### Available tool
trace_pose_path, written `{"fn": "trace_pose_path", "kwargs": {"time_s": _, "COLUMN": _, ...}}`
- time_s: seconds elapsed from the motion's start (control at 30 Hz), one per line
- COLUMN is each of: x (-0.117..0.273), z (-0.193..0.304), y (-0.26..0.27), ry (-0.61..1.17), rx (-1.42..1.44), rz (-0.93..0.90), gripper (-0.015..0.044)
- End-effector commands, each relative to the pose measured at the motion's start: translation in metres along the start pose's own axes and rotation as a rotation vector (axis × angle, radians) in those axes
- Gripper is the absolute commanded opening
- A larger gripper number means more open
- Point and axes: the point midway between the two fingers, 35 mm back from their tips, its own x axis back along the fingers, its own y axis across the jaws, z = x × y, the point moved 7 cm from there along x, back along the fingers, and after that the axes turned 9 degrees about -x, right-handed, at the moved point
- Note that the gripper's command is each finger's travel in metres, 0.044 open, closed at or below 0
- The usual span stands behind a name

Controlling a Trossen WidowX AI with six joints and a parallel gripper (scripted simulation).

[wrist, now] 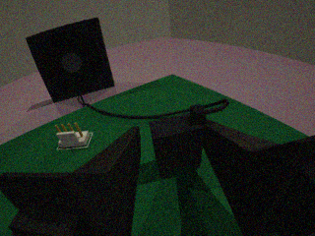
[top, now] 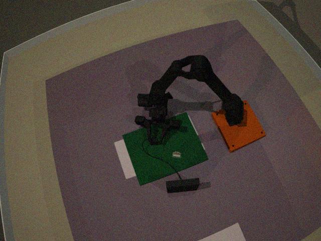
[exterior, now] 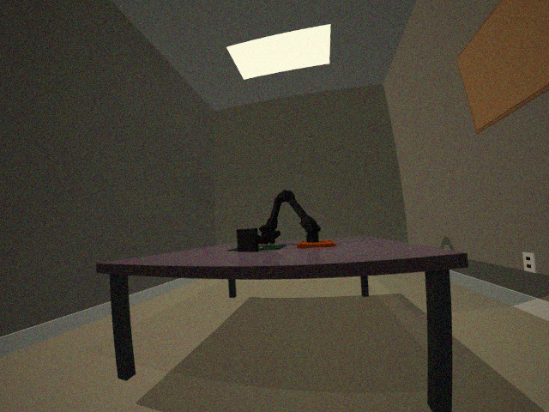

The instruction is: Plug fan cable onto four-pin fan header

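Up close, the wrist view shows the jaws (top: 155,142) open around the black plug (wrist: 176,143), and four pins standing on the white header (top: 176,154) (wrist: 74,140); the exterior view hides both.

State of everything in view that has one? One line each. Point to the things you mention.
gripper (top: 156,140) (exterior: 270,241) (wrist: 168,128): partly open, gap beside the plug
plug (top: 155,142) (wrist: 176,147): between the fingers, not on the header
four-pin header (top: 176,154) (wrist: 74,139): unplugged, pins bare
cable (top: 159,158) (wrist: 143,117): slack, curved, running from fan to plug
fan (top: 182,185) (exterior: 246,239) (wrist: 89,59): upright beside the board
board (top: 181,140) (exterior: 278,246) (wrist: 276,128): flat
ceiling light (exterior: 283,51): on
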Motion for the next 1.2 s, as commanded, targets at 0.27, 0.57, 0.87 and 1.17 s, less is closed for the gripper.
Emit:
{"fn": "trace_pose_path", "kwargs": {"time_s": 0.27, "x": 0.018, "z": -0.004, "y": -0.001, "ry": 0.017, "rx": 0.002, "rz": 0.015, "gripper": 0.0205}}
{"fn": "trace_pose_path", "kwargs": {"time_s": 0.57, "x": 0.041, "z": -0.012, "y": -0.001, "ry": 0.031, "rx": 0.004, "rz": 0.025, "gripper": 0.0205}}
{"fn": "trace_pose_path", "kwargs": {"time_s": 0.87, "x": 0.064, "z": -0.021, "y": 0.002, "ry": 0.035, "rx": 0.008, "rz": 0.027, "gripper": 0.0205}}
{"fn": "trace_pose_path", "kwargs": {"time_s": 1.17, "x": 0.088, "z": -0.034, "y": 0.006, "ry": 0.027, "rx": 0.013, "rz": 0.023, "gripper": 0.0205}}
